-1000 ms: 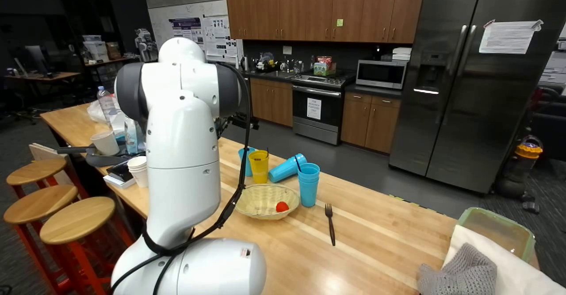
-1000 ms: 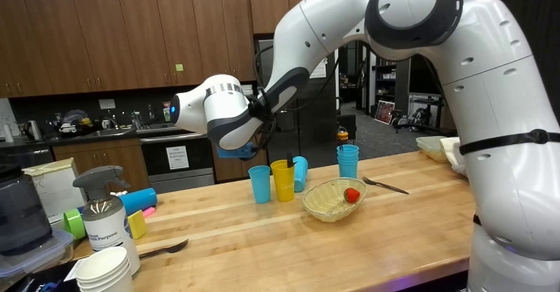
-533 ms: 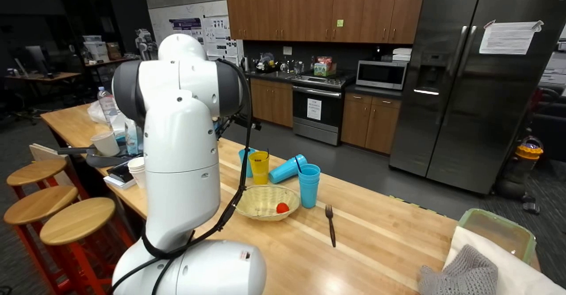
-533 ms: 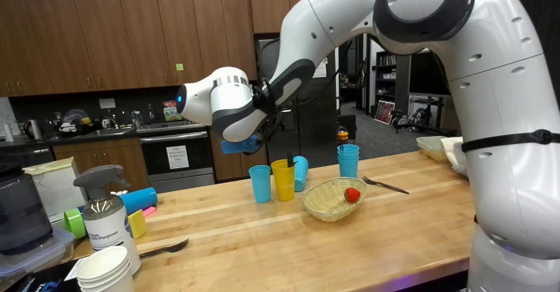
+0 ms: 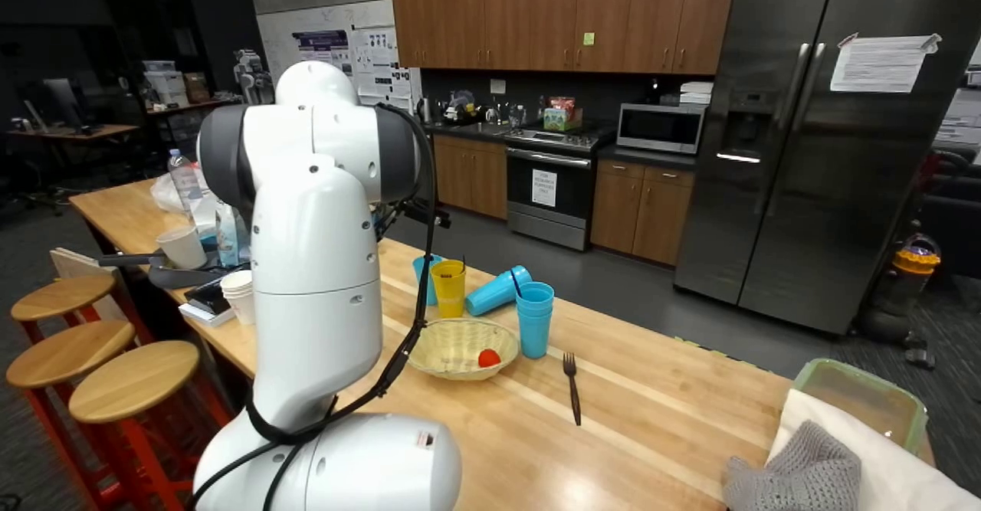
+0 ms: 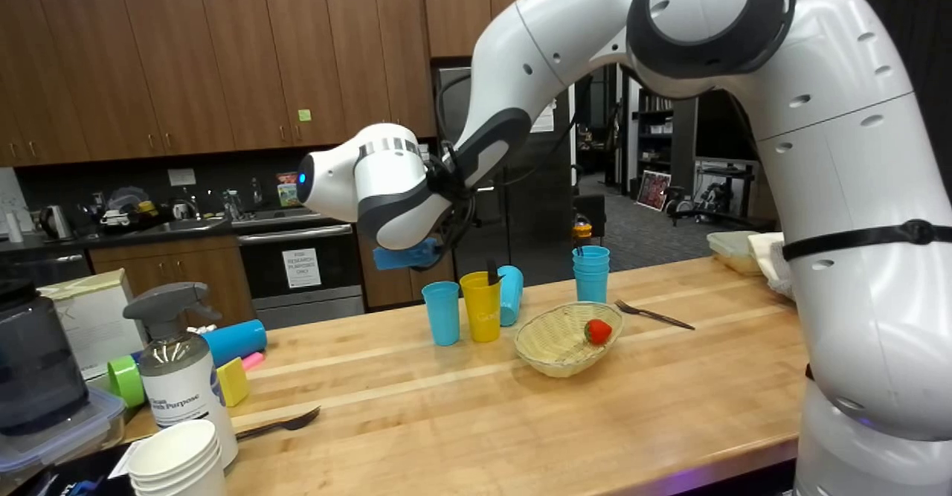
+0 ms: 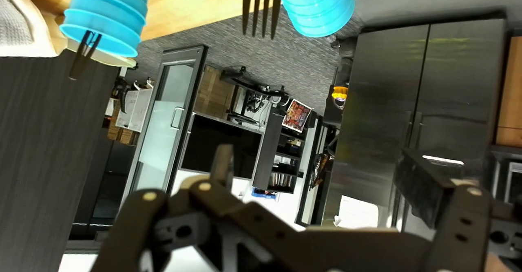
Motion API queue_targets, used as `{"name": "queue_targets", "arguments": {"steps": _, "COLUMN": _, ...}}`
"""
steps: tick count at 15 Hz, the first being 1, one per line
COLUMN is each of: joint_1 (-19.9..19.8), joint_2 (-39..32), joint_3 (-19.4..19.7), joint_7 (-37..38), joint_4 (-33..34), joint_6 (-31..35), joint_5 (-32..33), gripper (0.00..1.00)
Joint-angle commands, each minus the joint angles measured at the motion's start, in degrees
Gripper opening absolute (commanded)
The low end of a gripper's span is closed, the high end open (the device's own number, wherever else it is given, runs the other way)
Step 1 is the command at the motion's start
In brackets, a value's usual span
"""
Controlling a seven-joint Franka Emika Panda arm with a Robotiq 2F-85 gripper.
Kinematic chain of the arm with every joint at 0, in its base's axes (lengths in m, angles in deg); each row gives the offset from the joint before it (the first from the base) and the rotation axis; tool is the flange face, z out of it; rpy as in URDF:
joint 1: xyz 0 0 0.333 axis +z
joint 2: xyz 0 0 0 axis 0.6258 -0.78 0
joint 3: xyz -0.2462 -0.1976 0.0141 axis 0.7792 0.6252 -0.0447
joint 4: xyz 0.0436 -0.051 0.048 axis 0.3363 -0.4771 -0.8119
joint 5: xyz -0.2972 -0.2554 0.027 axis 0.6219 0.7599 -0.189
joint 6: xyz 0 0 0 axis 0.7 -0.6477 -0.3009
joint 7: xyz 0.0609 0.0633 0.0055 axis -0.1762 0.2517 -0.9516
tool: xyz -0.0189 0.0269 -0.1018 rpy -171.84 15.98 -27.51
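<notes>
In the wrist view, which stands upside down, my gripper (image 7: 324, 176) has its fingers (image 7: 222, 166) wide apart with nothing between them. In both exterior views the arm hides most of it; a blue part (image 6: 405, 254) shows below the wrist. Nearest on the table are an upright blue cup (image 6: 443, 314), a yellow cup (image 6: 482, 314) with a black fork (image 7: 263, 5) in it, and a blue cup lying down (image 6: 511, 295). A wicker basket (image 6: 550, 340) holds a red strawberry (image 6: 597, 332). Stacked blue cups (image 6: 592, 277) hold a dark utensil (image 7: 85, 56).
A black fork (image 6: 654, 316) lies right of the basket, another fork (image 6: 286, 423) beside a spray bottle (image 6: 182, 384). White paper cups (image 6: 178, 455), a yellow sponge (image 6: 233, 382) and boxes crowd the left end. A grey cloth (image 5: 801, 473) and a green-rimmed container (image 5: 862, 400) sit at the far end.
The arm and wrist rose slightly and shifted a little to the right in an exterior view, then sank part of the way back. The cups, basket and strawberry have stayed in place.
</notes>
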Motion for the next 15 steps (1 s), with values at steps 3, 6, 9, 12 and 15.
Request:
{"name": "queue_targets", "arguments": {"steps": 3, "joint_1": 0.0, "joint_2": -0.6, "joint_3": -0.6, "joint_7": -2.7, "joint_4": 0.2, "joint_6": 3.2, "joint_5": -0.8, "gripper": 1.0}}
{"name": "queue_targets", "arguments": {"steps": 6, "joint_1": -0.2, "joint_2": -1.0, "joint_3": -1.3, "joint_7": -7.2, "joint_4": -0.1, "joint_6": 8.4, "joint_5": -1.9, "gripper": 1.0}}
{"name": "queue_targets", "arguments": {"steps": 9, "joint_1": 0.0, "joint_2": -1.1, "joint_3": -2.1, "joint_7": -14.5, "joint_4": 0.4, "joint_6": 12.7, "joint_5": -4.7, "gripper": 1.0}}
{"name": "queue_targets", "arguments": {"steps": 12, "joint_1": 0.9, "joint_2": -0.9, "joint_3": -2.8, "joint_7": -21.4, "joint_4": 1.2, "joint_6": 15.0, "joint_5": -7.1, "gripper": 1.0}}
{"name": "queue_targets", "arguments": {"steps": 15, "joint_1": 1.9, "joint_2": -0.9, "joint_3": -3.3, "joint_7": -29.4, "joint_4": 2.6, "joint_6": 16.4, "joint_5": -9.4, "gripper": 1.0}}
